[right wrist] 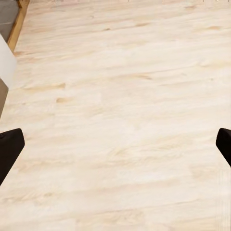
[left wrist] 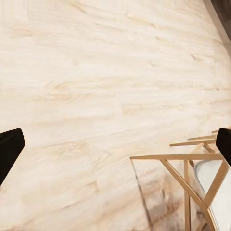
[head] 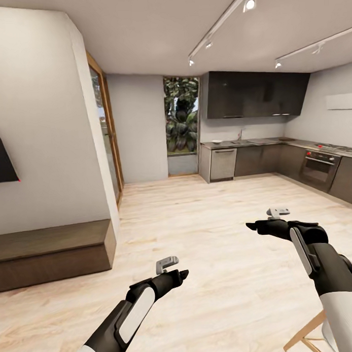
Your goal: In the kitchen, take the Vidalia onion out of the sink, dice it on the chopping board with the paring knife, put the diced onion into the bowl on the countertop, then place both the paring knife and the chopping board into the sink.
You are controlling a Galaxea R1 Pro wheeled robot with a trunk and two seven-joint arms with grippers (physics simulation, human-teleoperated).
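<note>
With both sets of fingers apart and empty, left gripper and right gripper face the sink on the distant countertop at upper right; the drive risks clipping the wooden chair beside the base.

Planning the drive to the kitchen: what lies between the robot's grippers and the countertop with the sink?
In the head view, a bare stretch of light wooden floor separates the left gripper and right gripper from the distant countertop.

- Pale wooden floor spreads across most of the frame.
- Light wooden chair frame with a white seat, lower right.
- Left hand's dark fingertips at both side edges, wide apart.
</note>
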